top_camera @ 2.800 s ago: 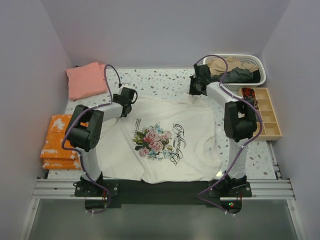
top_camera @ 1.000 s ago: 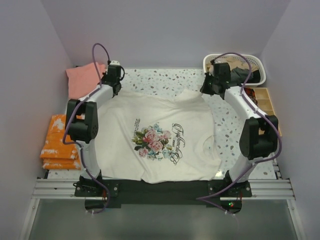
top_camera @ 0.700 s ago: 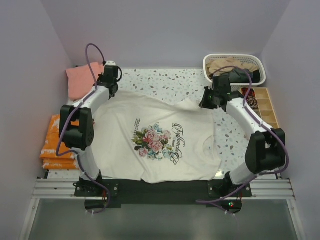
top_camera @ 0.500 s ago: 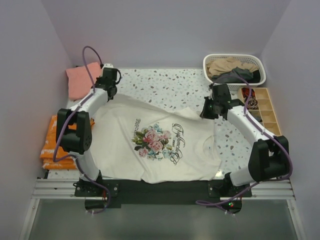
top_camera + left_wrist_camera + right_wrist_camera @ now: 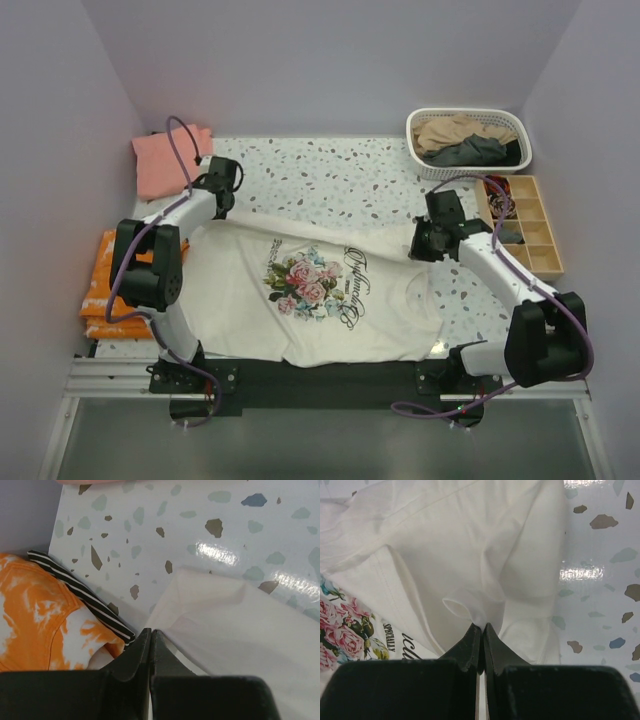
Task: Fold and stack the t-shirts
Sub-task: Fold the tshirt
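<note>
The two arms are drawing the far edge of the cream shirt (image 5: pixel 320 305) back toward 6 o'clock. A second ago that edge was lying high on the table (image 5: pixel 340 172), almost level with the pink shirt (image 5: pixel 165 160) at 10 o'clock. Now it is sitting close above the black lettering, with a wide band of bare speckled top showing toward 12 o'clock. The left gripper (image 5: pixel 218 198) is holding the corner at 10 o'clock; its fingers (image 5: pixel 136 656) are pressed together and, in the wrist view, appear to be pinching the cloth's edge right at their tips. The right gripper (image 5: pixel 424 243) is working at 2 o'clock, its fingers (image 5: pixel 468 647) clamped on a small pucker of cream fabric, with doubled layers hanging beneath it. The rest of the shirt is lying flat, print up, from the centre down to 6 o'clock. This looks like the first fold just getting under way, the far part being carried over the print. The tan shirt (image 5: pixel 450 130) and grey shirt (image 5: pixel 478 152) are waiting in the basket (image 5: pixel 515 125) at 1 o'clock, so most of the job is lying ahead.
</note>
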Tool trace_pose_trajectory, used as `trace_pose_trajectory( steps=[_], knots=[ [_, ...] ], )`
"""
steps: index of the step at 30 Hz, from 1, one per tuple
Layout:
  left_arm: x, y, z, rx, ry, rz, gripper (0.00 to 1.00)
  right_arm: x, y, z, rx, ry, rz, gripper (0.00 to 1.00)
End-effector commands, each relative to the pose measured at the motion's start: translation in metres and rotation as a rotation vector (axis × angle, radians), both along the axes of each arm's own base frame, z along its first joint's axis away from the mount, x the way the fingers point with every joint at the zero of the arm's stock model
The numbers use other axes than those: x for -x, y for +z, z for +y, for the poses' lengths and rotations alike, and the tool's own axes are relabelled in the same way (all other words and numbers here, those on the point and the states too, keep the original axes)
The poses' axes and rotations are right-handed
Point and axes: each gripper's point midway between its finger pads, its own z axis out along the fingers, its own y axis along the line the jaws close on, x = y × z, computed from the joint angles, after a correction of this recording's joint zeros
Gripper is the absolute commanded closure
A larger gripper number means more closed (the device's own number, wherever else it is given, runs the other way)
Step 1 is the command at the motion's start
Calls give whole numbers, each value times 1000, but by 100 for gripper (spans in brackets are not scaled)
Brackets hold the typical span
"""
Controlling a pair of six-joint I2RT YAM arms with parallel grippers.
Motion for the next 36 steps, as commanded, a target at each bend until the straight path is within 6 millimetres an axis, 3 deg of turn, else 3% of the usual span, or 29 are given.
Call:
trace_pose_trajectory(
  steps=[1, 7, 8, 9, 10, 11, 12, 15, 19, 20, 23, 26, 27, 30, 32, 36],
  knots=[
    [17, 3, 8, -21, 75, -14, 100, 6, -11, -5, 25, -38, 20, 100],
    [30, -12, 10, -32, 107, 38, 100, 24, -26, 3, 18, -17, 85, 100],
    [34, -15, 12, -38, 108, 49, 92, 29, -29, 6, 19, -6, 99, 100],
    [37, -17, 14, -51, 117, 61, 81, 33, -32, 8, 20, -3, 112, 100],
    [38, -17, 15, -53, 135, 56, 54, 36, -33, 10, 13, 0, 121, 98],
    [39, -15, 15, -60, 141, 56, 39, 41, -33, 13, 14, 14, 125, 94],
    [41, -13, 17, -74, 150, 57, 1, 43, -32, 15, 15, 22, 127, 91],
    [41, -3, 17, -72, 168, 30, 0, 53, -22, 21, -8, 49, 130, 76],
    [27, 19, -1, -43, 105, -55, 0, 33, 18, 1, 81, -14, -22, 55],
    [20, 24, -9, -14, 76, -83, 0, 26, 29, -3, 91, -30, -76, 44],
    [3, 37, -41, 61, -44, -128, 0, 0, 47, -11, 141, -67, -183, 43],
    [-11, 37, -83, 168, -179, -154, 0, -21, 38, 1, 122, -42, -174, 47],
    [-13, 35, -93, 193, -215, -153, 0, -24, 25, 5, 124, -30, -128, 48],
    [-17, 26, -125, 293, -296, -146, 0, -37, 20, 22, 60, -5, -132, 53],
    [-16, 13, -139, 341, -335, -123, 0, -43, 12, 32, 23, 12, -133, 54],
    [-9, -8, -144, 352, -338, -78, 0, -46, -2, 35, 26, 21, -107, 57]
  ],
)
